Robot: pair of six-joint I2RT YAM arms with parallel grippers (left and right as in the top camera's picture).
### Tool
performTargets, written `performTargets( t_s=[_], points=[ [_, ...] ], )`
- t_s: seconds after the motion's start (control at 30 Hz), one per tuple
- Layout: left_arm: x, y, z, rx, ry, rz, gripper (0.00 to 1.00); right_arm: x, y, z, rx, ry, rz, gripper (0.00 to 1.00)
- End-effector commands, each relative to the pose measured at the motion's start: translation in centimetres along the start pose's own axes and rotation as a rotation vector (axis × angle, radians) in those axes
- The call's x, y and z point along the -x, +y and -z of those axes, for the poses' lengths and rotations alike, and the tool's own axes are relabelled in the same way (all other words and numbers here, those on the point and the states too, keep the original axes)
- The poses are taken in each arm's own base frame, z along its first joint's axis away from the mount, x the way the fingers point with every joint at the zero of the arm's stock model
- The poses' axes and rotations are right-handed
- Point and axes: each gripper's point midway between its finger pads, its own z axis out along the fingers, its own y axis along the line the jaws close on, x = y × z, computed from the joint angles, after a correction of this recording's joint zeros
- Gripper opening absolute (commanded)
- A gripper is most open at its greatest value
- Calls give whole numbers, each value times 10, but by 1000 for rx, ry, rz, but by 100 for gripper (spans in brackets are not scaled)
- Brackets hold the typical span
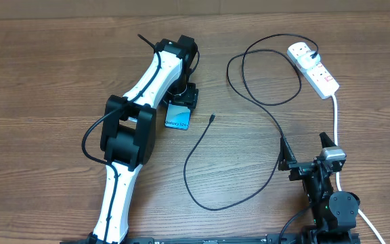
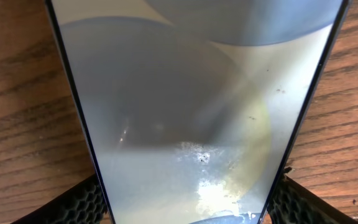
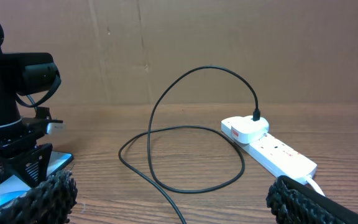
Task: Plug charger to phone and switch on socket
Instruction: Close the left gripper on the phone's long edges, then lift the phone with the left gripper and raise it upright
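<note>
The phone lies on the table under the left gripper's open fingers.

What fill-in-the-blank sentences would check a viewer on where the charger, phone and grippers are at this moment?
1. The charger has its plug end in the ____.
2. Its connector tip lies loose on the wooden ____.
3. The left gripper sits directly over the ____.
4. The right gripper is ____ and holds nothing.
Missing words: socket; table; phone; open.
</note>
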Motion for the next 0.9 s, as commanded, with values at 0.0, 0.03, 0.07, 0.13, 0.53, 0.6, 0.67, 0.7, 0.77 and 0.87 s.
performTargets(
  t_s=[0.0,0.03,0.07,0.13,0.53,0.6,0.67,0.7,0.77,0.87],
  points=[
    [-8,6,-12,21,56,40,74,-2,-1,0,-4,-4,0,100],
    [-9,5,-10,17,62,44,74,-2,-1,0,-4,-4,0,100],
    [-10,3,-8,7,67,47,73,-2,-1,0,-4,-4,0,100],
    [-12,-1,-3,-18,79,49,72,-2,-1,0,-4,-4,0,100],
    [-27,-26,27,-176,160,92,70,-2,-1,0,-4,-4,0,100],
    [-32,-36,32,-255,195,106,70,-2,-1,0,-4,-4,0,100],
    [-37,-46,39,-352,233,128,68,-2,-1,0,-4,-4,0,100],
    [-38,-50,42,-396,248,139,68,-2,-1,0,-4,-4,0,100],
    [-39,-57,52,-504,280,171,67,-2,-1,0,-4,-4,0,100],
    [-37,-63,67,-647,314,214,66,-2,-1,0,-4,-4,0,100]
  ],
)
